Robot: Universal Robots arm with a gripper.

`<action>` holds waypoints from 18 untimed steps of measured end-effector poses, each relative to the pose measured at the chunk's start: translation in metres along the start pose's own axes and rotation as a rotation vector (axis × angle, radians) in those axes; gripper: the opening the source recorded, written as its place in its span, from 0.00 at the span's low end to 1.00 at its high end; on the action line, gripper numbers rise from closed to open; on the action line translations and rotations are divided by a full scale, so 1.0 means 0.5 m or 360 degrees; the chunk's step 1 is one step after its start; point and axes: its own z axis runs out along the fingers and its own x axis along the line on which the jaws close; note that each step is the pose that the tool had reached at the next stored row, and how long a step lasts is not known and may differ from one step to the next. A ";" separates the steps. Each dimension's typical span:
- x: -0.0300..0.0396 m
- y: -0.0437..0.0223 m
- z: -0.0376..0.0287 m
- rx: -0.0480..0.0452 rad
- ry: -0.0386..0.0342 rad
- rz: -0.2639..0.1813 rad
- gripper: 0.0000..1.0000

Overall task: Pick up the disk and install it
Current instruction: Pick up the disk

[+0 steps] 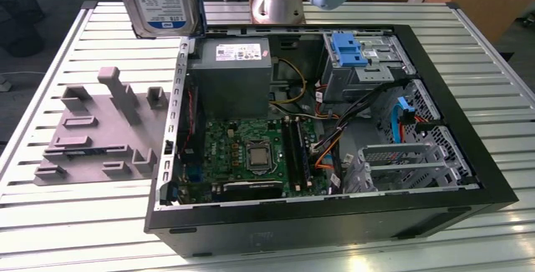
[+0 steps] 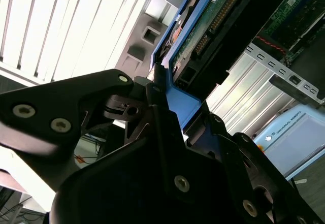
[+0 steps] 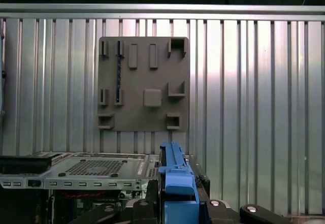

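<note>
gripper (image 2: pixel 175 109) is clamping shut on the blue frame of the disk (image 1: pixel 159 2), which is hanging upright, long axis vertical, above the slatted table (image 1: pixel 100 222), at eleven o'clock from the open computer case (image 1: pixel 468 178); the case interior is lying toward five o'clock of it.

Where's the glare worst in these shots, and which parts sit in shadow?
In the second wrist view the slatted table is blown out white, while the gripper clamped on the disk looks black. In the first wrist view bright streaks run along the slats around the fixture plate. In the exterior view light is even; the computer case interior is shaded.
</note>
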 end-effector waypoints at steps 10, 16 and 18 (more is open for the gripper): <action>0.000 -0.014 0.000 0.0000 0.0000 0.0000 0.36; 0.000 -0.022 0.000 0.0000 0.0000 0.0000 0.36; 0.000 -0.024 0.000 0.0000 0.0000 0.0000 0.36</action>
